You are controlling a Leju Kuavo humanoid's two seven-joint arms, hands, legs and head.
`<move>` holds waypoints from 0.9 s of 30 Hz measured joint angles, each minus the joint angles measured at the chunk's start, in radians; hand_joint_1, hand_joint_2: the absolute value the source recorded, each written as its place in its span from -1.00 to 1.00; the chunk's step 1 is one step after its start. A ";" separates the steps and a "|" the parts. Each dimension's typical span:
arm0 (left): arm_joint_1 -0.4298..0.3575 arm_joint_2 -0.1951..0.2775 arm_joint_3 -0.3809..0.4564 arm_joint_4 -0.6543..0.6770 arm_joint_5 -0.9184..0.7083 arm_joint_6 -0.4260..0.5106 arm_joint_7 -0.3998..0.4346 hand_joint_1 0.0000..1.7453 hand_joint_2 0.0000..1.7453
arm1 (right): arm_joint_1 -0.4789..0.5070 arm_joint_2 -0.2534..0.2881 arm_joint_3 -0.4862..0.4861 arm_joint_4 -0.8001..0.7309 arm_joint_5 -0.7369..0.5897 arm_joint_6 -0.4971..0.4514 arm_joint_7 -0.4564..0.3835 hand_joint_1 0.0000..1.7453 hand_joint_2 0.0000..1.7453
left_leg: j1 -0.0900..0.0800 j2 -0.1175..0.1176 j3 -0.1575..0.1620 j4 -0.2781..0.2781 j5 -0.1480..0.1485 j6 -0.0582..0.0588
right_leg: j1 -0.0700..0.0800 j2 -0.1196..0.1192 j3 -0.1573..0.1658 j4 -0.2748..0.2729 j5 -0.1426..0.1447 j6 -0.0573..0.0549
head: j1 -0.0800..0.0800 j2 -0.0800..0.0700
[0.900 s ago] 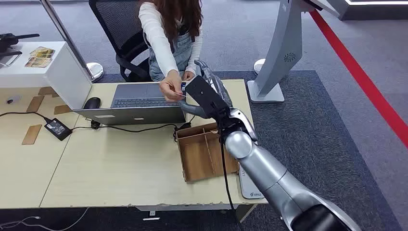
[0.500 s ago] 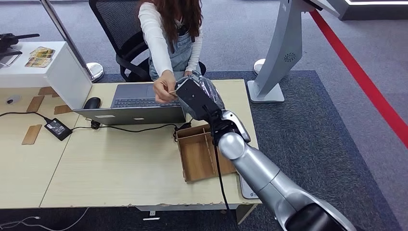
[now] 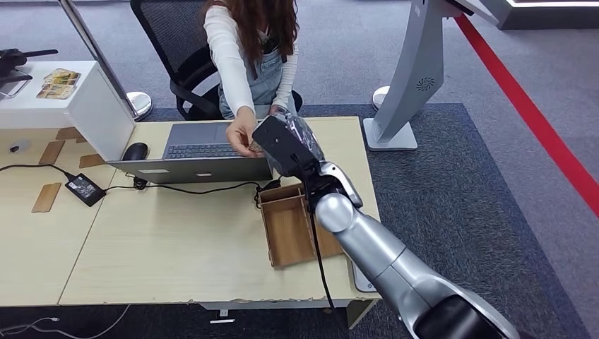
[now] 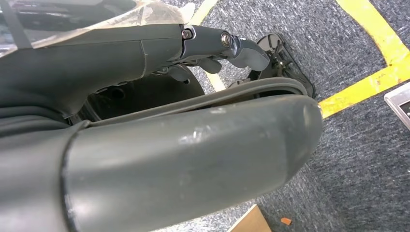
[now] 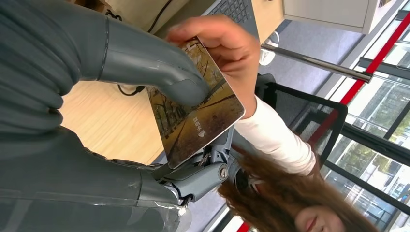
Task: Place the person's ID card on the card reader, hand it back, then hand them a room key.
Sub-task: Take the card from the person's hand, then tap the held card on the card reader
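A card (image 5: 198, 111) printed with an autumn tree avenue sits pinched in my right hand (image 5: 145, 67), thumb on its face and fingers (image 5: 203, 176) behind it. A person's hand (image 5: 222, 48) grips the same card at its far edge. Seen from the head, my right hand (image 3: 282, 145) is raised over the laptop's right end and meets the person's hand (image 3: 242, 135); the card is hidden there. A white flat device (image 3: 362, 279), perhaps the card reader, lies at the table's front right corner under my forearm. My left hand (image 4: 145, 53) hangs above the carpet, holding nothing.
The person sits behind the desk (image 3: 162, 240) in a black chair (image 3: 173, 56). A laptop (image 3: 201, 148), a mouse (image 3: 135, 150) and a power brick (image 3: 85, 189) lie on the desk. A wooden divided tray (image 3: 289, 226) is below my right arm. More picture cards (image 3: 60, 81) lie on a white cabinet.
My right hand has moved a little left and slightly down toward the person. The person's hand still grips the card held in my hand.
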 joint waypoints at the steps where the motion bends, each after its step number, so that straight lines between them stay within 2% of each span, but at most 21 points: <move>1: 0.000 0.000 0.000 0.000 0.000 0.000 0.000 -1.00 -1.00 | 0.000 0.000 0.000 0.002 0.000 0.000 0.000 0.84 1.00 | 0.000 0.000 0.000 0.000 0.000 0.000 | 0.000 0.000 0.000 0.000 0.000 0.000 | 0.000 0.000; 6: 0.000 0.000 0.000 0.000 0.002 0.000 -0.003 -1.00 -1.00 | -0.002 0.001 0.003 0.009 0.000 0.002 0.004 1.00 1.00 | 0.000 0.000 0.000 0.000 0.000 0.000 | 0.000 0.000 0.000 0.000 0.000 0.000 | 0.000 0.000; 10: 0.001 0.000 0.000 0.000 0.006 0.001 -0.007 -1.00 -1.00 | -0.008 -0.006 0.007 0.006 0.007 -0.012 0.021 1.00 1.00 | 0.000 0.000 0.001 0.000 0.000 0.000 | 0.000 0.000 0.000 0.000 0.000 0.000 | 0.000 0.000; 13: 0.003 0.000 0.001 0.000 0.011 0.006 -0.012 -1.00 -1.00 | -0.015 -0.034 0.006 -0.027 0.040 -0.033 0.063 1.00 1.00 | 0.000 0.000 0.001 0.000 0.000 0.000 | 0.000 0.000 0.000 0.000 0.000 0.000 | 0.000 0.000; 18: 0.005 0.000 0.002 0.000 0.028 0.024 -0.020 -1.00 -1.00 | -0.018 -0.126 -0.012 -0.153 0.156 -0.048 0.167 1.00 1.00 | -0.001 0.000 0.001 0.000 0.000 0.000 | 0.000 0.001 0.000 0.000 0.000 0.000 | 0.000 0.000; 22: 0.008 0.000 0.007 0.000 0.044 0.036 -0.026 -1.00 -1.00 | -0.007 -0.224 -0.039 -0.289 0.250 -0.028 0.250 1.00 1.00 | -0.003 0.000 0.002 0.001 -0.001 0.001 | -0.001 0.001 0.000 -0.001 0.000 0.000 | 0.000 0.000; 27: 0.009 0.000 0.021 0.000 0.059 0.045 -0.028 -1.00 -1.00 | 0.039 -0.346 -0.079 -0.459 0.317 0.004 0.313 1.00 1.00 | -0.004 0.000 0.002 0.000 -0.001 0.001 | 0.000 0.001 0.000 -0.001 0.000 0.000 | 0.000 0.000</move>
